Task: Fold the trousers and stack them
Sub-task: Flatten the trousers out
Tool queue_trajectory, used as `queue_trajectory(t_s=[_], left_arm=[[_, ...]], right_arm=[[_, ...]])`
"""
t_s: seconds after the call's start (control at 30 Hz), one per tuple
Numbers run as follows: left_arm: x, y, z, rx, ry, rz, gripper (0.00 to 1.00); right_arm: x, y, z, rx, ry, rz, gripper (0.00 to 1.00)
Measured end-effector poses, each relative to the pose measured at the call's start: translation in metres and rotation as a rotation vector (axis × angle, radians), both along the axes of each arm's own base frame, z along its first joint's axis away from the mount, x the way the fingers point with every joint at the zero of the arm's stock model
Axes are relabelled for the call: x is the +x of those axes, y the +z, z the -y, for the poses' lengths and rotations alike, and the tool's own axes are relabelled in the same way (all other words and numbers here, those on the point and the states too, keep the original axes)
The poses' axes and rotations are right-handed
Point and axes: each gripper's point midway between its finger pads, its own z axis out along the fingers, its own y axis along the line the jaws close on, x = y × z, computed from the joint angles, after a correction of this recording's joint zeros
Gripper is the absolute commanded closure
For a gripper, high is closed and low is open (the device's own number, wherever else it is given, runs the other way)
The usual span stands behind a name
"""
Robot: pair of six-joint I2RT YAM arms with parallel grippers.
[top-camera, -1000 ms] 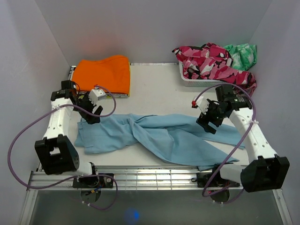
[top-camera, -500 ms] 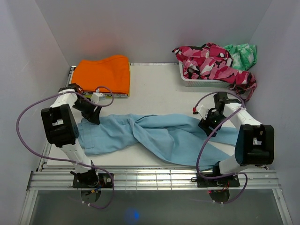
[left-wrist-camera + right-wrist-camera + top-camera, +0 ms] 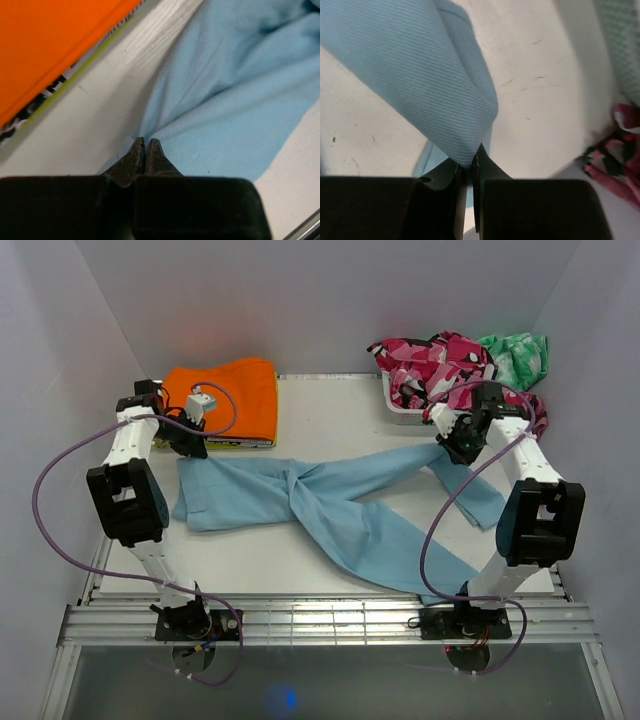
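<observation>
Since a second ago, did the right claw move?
Yes. The right gripper moved away from the near edge, ending right beside the white basket, shut on the trousers.

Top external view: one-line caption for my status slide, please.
Left gripper and right gripper each shut on an edge of the light blue trousers, twisted across the table.

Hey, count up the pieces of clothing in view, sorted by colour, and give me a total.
Light blue trousers: 1
Orange folded garment: 1
Pink camouflage garment: 1
Green patterned garment: 1
Total: 4
</observation>
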Motion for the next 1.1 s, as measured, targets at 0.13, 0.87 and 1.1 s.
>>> queue_trajectory(t_s=[0.13,0.87,1.1], left_arm=[[0.002,0.052,0.006,0.010,-0.041,0.193,1.00],[-0.159,0.032,0.031,0.114,-0.287,0.214,0.02],[-0.141,0.012,0.030,0.052,-0.222,0.109,0.02]], right_arm=[[0.015,0.052,0.009,0.020,0.006,0.142,0.92],[-0.156,-0.007,0.027,-0.115,0.314,-0.019,0.09],[-0.095,0.027,0.008,0.059,0.238,-0.014,0.09]])
